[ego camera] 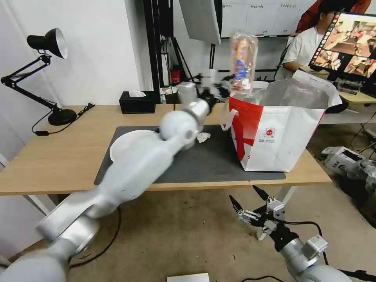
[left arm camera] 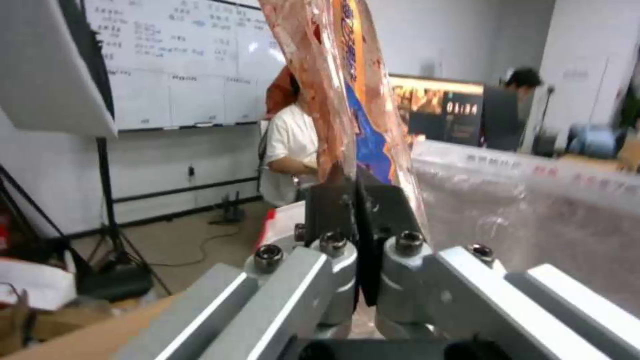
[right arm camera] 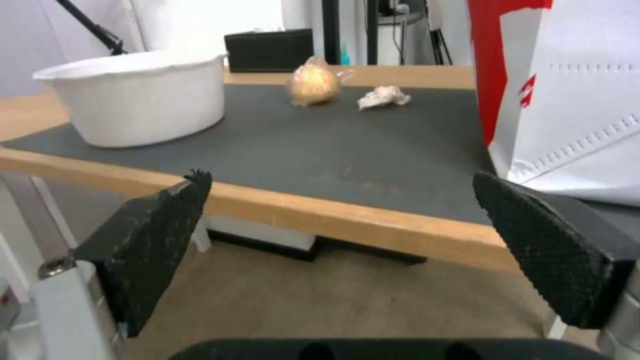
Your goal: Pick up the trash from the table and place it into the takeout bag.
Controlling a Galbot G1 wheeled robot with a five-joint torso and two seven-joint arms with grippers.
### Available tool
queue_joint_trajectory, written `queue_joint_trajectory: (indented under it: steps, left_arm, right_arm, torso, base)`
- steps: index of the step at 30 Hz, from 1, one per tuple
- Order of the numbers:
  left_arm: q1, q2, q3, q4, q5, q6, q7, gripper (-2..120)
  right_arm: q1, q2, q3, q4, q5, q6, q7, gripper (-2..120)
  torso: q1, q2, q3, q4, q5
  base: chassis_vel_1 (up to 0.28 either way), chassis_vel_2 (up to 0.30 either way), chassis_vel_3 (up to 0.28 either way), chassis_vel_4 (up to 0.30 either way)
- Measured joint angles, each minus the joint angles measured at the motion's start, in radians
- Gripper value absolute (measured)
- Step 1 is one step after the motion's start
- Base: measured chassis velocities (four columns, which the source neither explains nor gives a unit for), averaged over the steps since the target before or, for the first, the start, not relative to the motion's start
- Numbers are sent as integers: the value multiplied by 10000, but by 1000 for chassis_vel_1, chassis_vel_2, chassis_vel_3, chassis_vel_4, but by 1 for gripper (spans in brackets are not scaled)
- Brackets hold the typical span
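Now the left gripper (left arm camera: 357,200) pinches 1 tray (ego camera: 243,62) over the bag (ego camera: 282,129), while bowl (right arm camera: 137,95), pouch (right arm camera: 313,82) and tissue (right arm camera: 383,96) wait on the table (ego camera: 58,156); the right gripper (ego camera: 250,201) is held open in front of its near edge.

Setting: office or lab workroom. Evidence, placed relative to the table (ego camera: 58,156): whiteboard (ego camera: 258,17) on the wall behind; monitor (ego camera: 348,45) behind to the right; black desk lamp (ego camera: 47,70) on its left end; stand legs (left arm camera: 113,240) beyond.

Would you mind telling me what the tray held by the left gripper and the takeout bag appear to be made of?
Clear tray, pinched in the left gripper: thin glossy plastic, see-through.
Takeout bag: probably matte non-woven fabric, stitched seams; shiny silver foil-like lining.
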Motion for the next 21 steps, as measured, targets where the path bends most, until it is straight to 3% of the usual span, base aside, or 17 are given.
queue_joint_trajectory:
  steps: [5,12,21]
  left_arm:
    - [-433,-531,407,811,725,1,370,0]
    - [-360,-495,715,866,1311,-48,1051,0]
    - [-354,-461,813,765,1125,-72,1129,0]
  right_arm:
    - [-48,-25,-18,-49,-47,80,-77,100]
    - [38,-100,-60,-159,-27,93,-80,100]
    - [134,-194,-89,-283,-1,98,-80,100]
  torso:
    - [0,0,0,4,-2]
    - [0,-1,0,4,-2]
    - [-1,0,-1,4,-3]
  base:
    - [0,0,0,0]
    - [0,0,0,0]
    - [0,0,0,0]
